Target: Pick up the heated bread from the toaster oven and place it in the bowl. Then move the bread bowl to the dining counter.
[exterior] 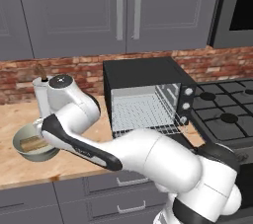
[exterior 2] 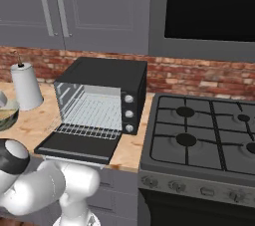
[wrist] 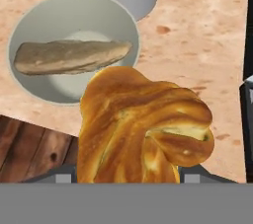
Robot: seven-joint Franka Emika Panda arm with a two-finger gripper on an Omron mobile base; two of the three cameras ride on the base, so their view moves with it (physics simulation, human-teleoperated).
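The heated bread (wrist: 143, 129), a golden twisted lump, hangs close before the hand camera and hides the fingertips of my gripper (wrist: 128, 174), which is shut on it. Below and to its upper left in the hand view sits the pale grey-green bowl (wrist: 29, 25) on the wood counter, with a long pale tan loaf (wrist: 69, 56) lying in it. The bread hangs above the counter beside the bowl's rim. The bowl (exterior: 22, 151) also shows under my arm at the counter's front left. The black toaster oven (exterior: 143, 72) stands open, its door (exterior 2: 74, 145) down and its wire rack (exterior 2: 97, 113) bare.
A paper towel roll (exterior 2: 27, 86) stands just behind the bowl. A stove with burners (exterior 2: 199, 138) lies right of the oven. The counter's front edge runs close to the bowl, with dark wood floor (wrist: 29, 154) below it. Grey cabinets (exterior: 99, 6) hang above.
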